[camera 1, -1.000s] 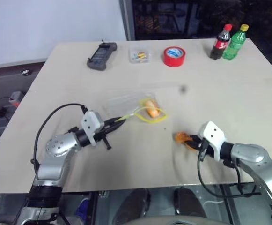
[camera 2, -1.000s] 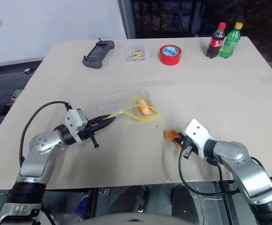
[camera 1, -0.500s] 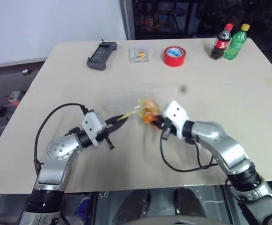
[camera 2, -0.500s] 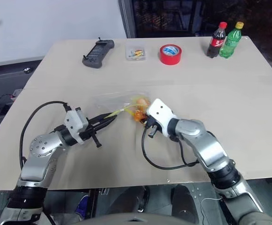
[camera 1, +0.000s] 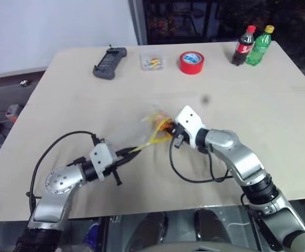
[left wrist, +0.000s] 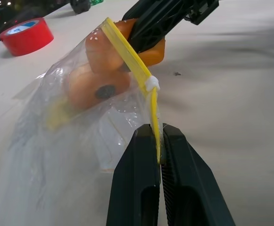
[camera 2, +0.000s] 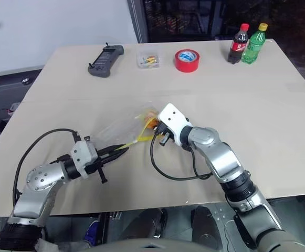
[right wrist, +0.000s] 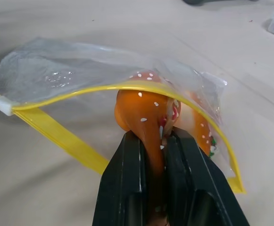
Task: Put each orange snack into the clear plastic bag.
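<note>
second orange snack pinched between the black fingers of the right gripper, nose already through the mouth of the clear plastic bag, under the arched yellow seal strip. first orange snack lying deeper inside, just behind and apparently touching the held one, though hard to separate through the film. bag mouth held up off the table by the left gripper, clamped shut on the seal strip near its white slider end; pulled taut toward the left arm, probably so the opening stays stretched and raised for the other hand to feed in. bag body sagging to the tabletop near the middle, between the two arms. right gripper pointing low and across toward the left, in line with the opening, likely so the snack goes in lengthwise without catching the strip. judged near the end: push further, let go, draw back without dragging the snack out. risk seen: strip slipping from the thin pinch. well apart at the far edge: red tape roll, small clear box, black handset, two bottles.
</note>
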